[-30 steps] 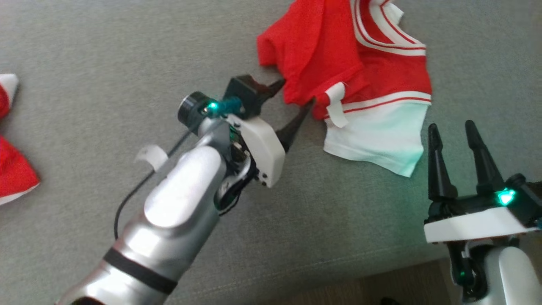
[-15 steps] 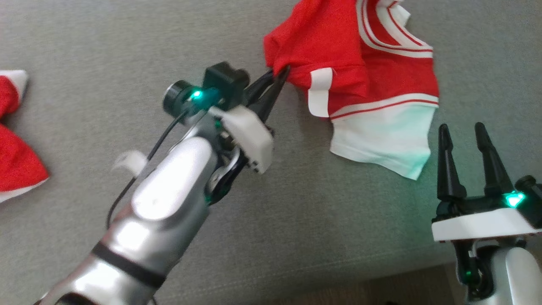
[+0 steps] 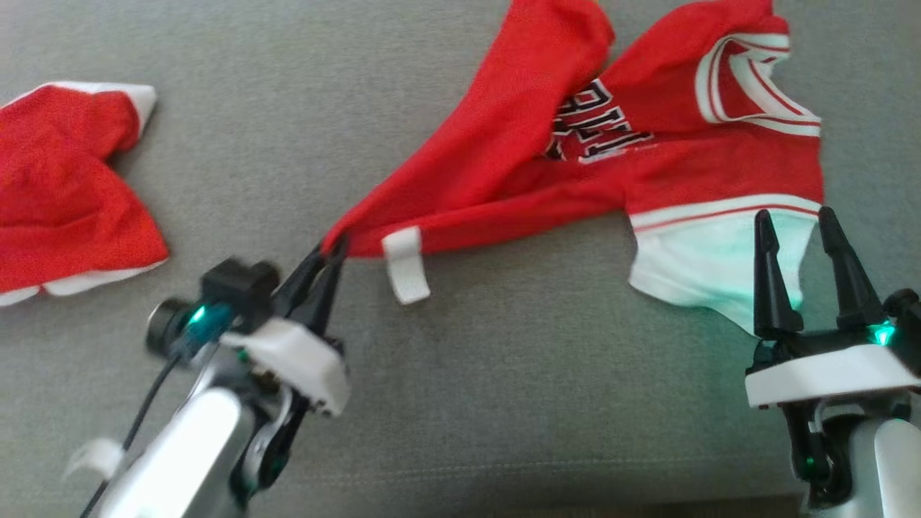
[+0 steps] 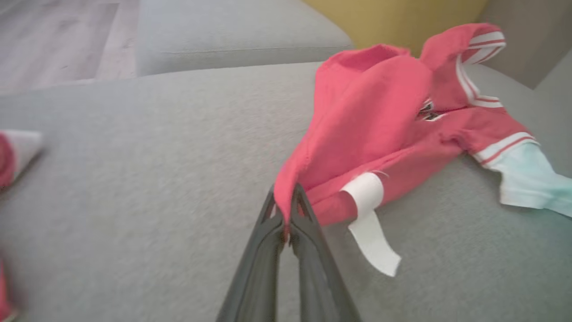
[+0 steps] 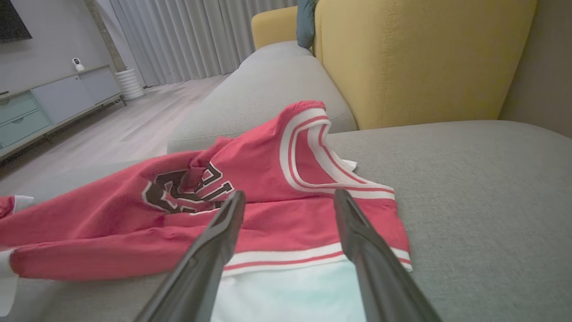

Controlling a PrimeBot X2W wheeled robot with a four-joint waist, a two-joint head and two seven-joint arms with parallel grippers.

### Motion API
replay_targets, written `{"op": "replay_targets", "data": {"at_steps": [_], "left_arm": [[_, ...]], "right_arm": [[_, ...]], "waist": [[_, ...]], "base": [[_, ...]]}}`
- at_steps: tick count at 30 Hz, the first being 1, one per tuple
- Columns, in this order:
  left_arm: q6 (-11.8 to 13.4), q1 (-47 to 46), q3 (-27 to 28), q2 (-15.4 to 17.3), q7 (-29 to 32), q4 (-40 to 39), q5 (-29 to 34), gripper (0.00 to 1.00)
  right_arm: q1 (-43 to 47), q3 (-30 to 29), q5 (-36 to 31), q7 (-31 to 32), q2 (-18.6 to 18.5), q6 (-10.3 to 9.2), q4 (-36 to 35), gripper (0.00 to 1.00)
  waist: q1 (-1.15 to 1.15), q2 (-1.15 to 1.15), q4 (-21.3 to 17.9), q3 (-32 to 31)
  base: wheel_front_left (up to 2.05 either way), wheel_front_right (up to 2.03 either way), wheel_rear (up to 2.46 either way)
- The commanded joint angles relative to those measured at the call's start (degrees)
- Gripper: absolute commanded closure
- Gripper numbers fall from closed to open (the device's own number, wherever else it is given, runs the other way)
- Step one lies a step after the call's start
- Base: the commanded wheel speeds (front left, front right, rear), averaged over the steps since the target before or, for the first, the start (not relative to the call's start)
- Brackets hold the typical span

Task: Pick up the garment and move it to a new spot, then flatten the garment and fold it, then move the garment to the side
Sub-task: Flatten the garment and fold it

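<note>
pinching corner of red basketball jersey (image 3: 504, 165) between closed fingers of left gripper (image 3: 332, 248), stretched lengthwise up-right across grey sofa cushion (image 3: 504, 403) toward spread, empty right gripper (image 3: 793, 213), poised nearest its white hem (image 3: 683, 266), likely that arm's grab.

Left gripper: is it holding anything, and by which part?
Left gripper pinches the jersey at its red corner beside the white tag. Right gripper open, empty.

I see a home living room: a grey sofa (image 5: 469, 188), a yellow upholstered back (image 5: 424, 58) just behind it, and beyond it curtains (image 5: 192, 36), a low sideboard (image 5: 58, 98), wood floor (image 5: 134, 129).
</note>
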Motion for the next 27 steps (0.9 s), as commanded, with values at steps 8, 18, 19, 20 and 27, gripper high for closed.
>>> {"op": "replay_targets", "data": {"at_steps": [8,18,19,20,27], "left_arm": [[4.80,9.04,5.66,3.67,-1.48,-5.19,-3.53,1.00],[5.62,9.54,7.51,0.90,-10.61,-2.60,-2.41,0.00],[5.95,9.40,8.11,0.86,-11.40,-3.03,-1.58,0.00],[6.40,9.32,8.88,0.83,-11.93,-3.56,-0.73,0.00],[7.53,11.10,12.76,1.59,-12.67,-6.24,3.65,0.00]], "right_arm": [[-0.37,0.51,-2.27,2.93,-0.39,0.23,-3.84,0.00],[1.47,1.45,-4.18,4.36,-0.58,0.23,-6.09,0.00],[1.74,1.51,-4.65,4.50,-0.58,0.23,-6.52,0.00],[2.01,1.63,-4.88,4.70,-0.57,0.23,-6.92,0.00],[5.14,2.80,-5.73,5.96,-0.57,0.23,-8.63,0.00]], "waist": [[0.00,0.00,3.41,-1.15],[0.00,0.00,3.55,-3.72],[0.00,0.00,3.51,-4.16],[0.00,0.00,3.45,-4.59],[0.00,0.00,2.87,-7.86]], "base": [[0.00,0.00,0.00],[0.00,0.00,0.00],[0.00,0.00,0.00],[0.00,0.00,0.00],[0.00,0.00,0.00]]}}
